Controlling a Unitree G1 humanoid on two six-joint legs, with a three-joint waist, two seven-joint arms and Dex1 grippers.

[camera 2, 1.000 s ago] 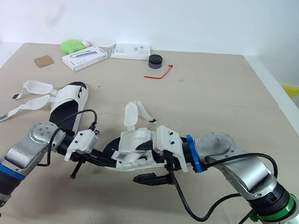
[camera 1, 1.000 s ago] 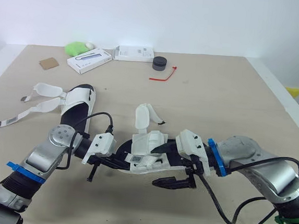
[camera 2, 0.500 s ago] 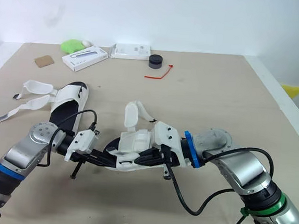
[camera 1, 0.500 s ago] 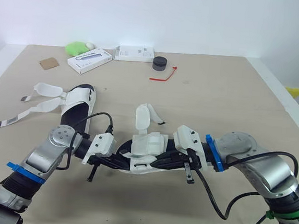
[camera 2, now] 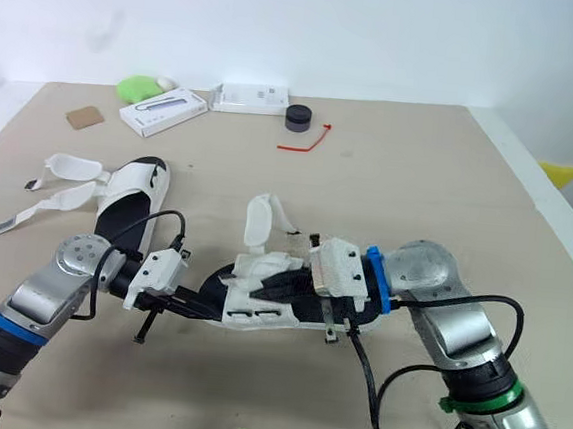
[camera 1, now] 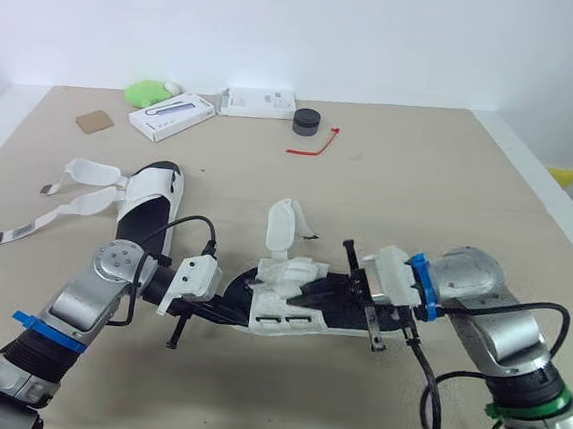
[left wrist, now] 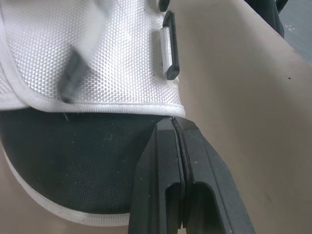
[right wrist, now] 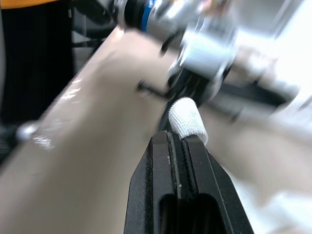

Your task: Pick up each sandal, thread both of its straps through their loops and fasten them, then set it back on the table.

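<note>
One white sandal with a black insole (camera 1: 304, 301) hangs between my two grippers near the table's front. My left gripper (camera 1: 216, 307) is shut on its left end; in the left wrist view the fingertips (left wrist: 173, 121) meet at the seam of white mesh and insole. My right gripper (camera 1: 353, 286) reaches in from the right, shut, with a rounded white strap end (right wrist: 187, 119) sticking out at its fingertips. One strap (camera 1: 283, 226) stands upright. The second sandal (camera 1: 147, 197) lies at the left, its straps (camera 1: 84, 182) spread open on the table.
At the far edge lie a green object (camera 1: 147, 92), two white boxes (camera 1: 171, 115) (camera 1: 258, 102), a black round object (camera 1: 306, 122), a red cord (camera 1: 313, 145) and a brown card (camera 1: 94, 121). The table's right edge (camera 1: 556, 228) is close to my right arm.
My right gripper went from open to shut, turned and rose a little. The middle sandal has kept about the same shape and place. The left arm has not moved.
</note>
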